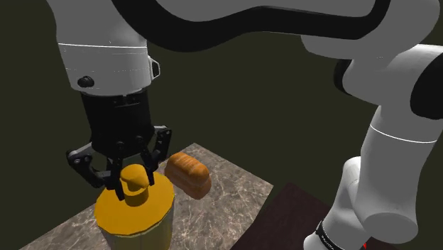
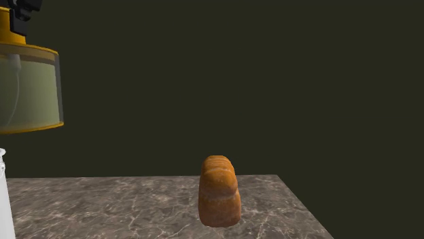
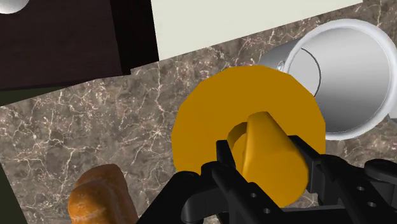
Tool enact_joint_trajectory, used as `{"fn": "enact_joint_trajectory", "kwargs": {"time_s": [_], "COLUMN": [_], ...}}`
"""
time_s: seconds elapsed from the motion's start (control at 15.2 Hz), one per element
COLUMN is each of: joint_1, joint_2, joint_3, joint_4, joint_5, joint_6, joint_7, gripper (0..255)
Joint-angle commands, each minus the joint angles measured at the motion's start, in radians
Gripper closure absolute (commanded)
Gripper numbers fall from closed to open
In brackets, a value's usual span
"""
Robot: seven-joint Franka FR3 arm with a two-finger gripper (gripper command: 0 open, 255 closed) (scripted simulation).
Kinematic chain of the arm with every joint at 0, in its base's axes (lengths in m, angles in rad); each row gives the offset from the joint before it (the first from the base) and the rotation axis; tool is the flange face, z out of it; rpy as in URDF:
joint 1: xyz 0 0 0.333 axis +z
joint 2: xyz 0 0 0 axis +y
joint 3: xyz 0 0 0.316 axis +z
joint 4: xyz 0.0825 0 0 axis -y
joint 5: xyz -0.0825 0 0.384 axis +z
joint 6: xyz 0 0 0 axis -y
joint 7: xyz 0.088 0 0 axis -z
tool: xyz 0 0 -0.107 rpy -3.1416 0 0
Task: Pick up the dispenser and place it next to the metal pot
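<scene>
Jaws: our gripper (image 1: pixel 131 175) is clamped on the pump head of the dispenser (image 1: pixel 135 213).
Dispenser: upright under the hand, hanging clear of the marble counter (image 1: pixel 227 202) (plainest in the second exterior view).
Way to go: the metal pot (image 3: pixel 347 70) lies close by, opposite the bread loaf (image 1: pixel 188 175); we judge the carry short.
Room: dark wall.

We see a brown-grey veined marble counter (image 1: pixel 227 202) lying below the claw (image 1: pixel 131 177). A browned bread loaf (image 1: pixel 188 174) rests on it, beneath and off one side of the claw. A pale grey pot (image 3: pixel 347 83) stands mouth up on the claw's opposite side, well apart from the loaf.
</scene>
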Motion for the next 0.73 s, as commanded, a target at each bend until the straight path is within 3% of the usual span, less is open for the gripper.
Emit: {"fn": "enact_joint_trajectory", "kwargs": {"time_s": [0.0,0.66], "joint_1": [0.013,0.001], "joint_2": [0.018,-0.001], "joint_3": [0.006,0.001], "joint_4": [0.009,-0.147], "joint_5": [-0.010,0.000], "joint_6": [0.008,0.148], "joint_7": [0.020,0.006], "gripper": [255,255]}}
